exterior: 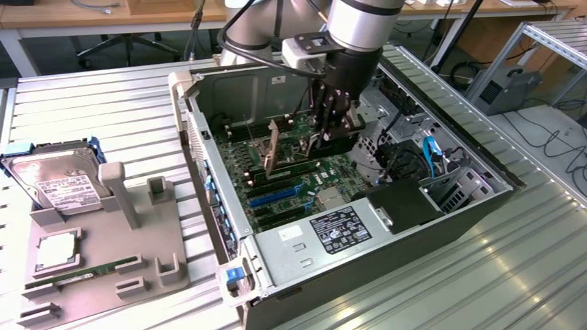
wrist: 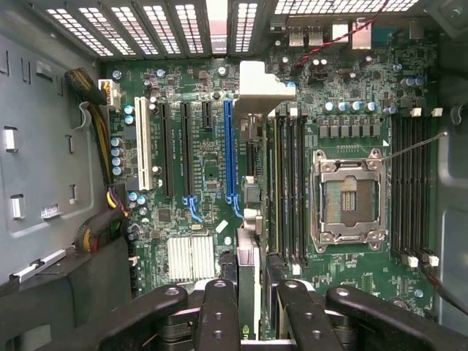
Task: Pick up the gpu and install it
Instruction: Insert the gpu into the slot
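Wrist view: the hand (wrist: 248, 292) is clamped edge-on around the gpu (wrist: 252, 175), which hangs inside the open computer case (exterior: 220, 206) just above the motherboard (wrist: 351, 95), near the blue slot (wrist: 229, 146). Risk, in my judgement: a tilted card missing the slot and scraping neighbouring connectors. Count: one card, one blue slot, one hard drive (exterior: 60, 182) on the counter (exterior: 92, 96).

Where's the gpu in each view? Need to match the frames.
Exterior view: gpu held in the claw, low over the motherboard inside the case.
Wrist view: gpu edge-on, gripped by the claw, beside the RAM slots.
Shared landmark: blue slot.
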Robot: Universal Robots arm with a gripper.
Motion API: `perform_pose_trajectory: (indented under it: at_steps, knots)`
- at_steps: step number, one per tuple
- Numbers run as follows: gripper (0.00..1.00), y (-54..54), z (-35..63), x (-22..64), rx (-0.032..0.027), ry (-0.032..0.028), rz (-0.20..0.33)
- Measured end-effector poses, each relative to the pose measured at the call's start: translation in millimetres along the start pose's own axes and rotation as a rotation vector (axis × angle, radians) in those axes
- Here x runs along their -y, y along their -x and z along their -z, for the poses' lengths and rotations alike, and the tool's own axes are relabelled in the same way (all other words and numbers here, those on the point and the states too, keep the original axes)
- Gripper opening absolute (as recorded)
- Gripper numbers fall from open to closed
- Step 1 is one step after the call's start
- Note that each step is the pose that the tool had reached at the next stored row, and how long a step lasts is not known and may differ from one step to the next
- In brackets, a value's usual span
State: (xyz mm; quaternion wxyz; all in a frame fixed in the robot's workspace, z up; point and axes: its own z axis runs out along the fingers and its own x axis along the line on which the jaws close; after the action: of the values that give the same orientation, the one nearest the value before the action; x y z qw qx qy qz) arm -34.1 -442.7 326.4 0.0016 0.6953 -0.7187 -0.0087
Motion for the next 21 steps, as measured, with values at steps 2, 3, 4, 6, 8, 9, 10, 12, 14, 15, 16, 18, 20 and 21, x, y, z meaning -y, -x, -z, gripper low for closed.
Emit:
perform_pose_trajectory:
  at_steps: [2, 3, 4, 6, 8, 9, 10, 12, 14, 15, 16, 18, 20, 21]
  knots:
    - [0.26, 0.0, -0.4, 0.0, 0.0000, 0.0000, 0.000]
    - [0.26, 0.0, -0.6, 0.0, 0.0001, 0.0000, 0.000]
    - [0.26, -0.1, -0.7, 0.0, 0.0000, 0.0000, 0.000]
    - [0.26, -0.1, -1.1, 0.0, 0.0000, 0.0000, 0.000]
    - [0.26, -0.2, -1.8, -0.1, 0.0001, 0.0000, 0.000]
    - [0.26, -0.2, -2.0, -0.1, 0.0001, 0.0000, 0.000]
    - [0.26, -0.2, -2.2, -0.1, 0.0001, 0.0000, 0.000]
    - [0.26, -0.3, -2.6, -0.2, 0.0000, 0.0000, 0.000]
    - [0.26, -0.4, -3.0, -0.2, 0.0000, 0.0000, 0.000]
    - [0.26, -0.4, -3.3, -0.3, 0.0000, 0.0000, 0.000]
    - [0.26, -0.4, -3.5, -0.3, 0.0001, 0.0000, 0.000]
    - [0.26, -0.5, -3.9, -0.4, 0.0000, 0.0000, 0.000]
    - [0.26, -0.6, -4.3, -0.5, 0.0000, 0.0000, 0.000]
    - [0.26, -0.6, -4.5, -0.5, 0.0001, 0.0000, 0.000]
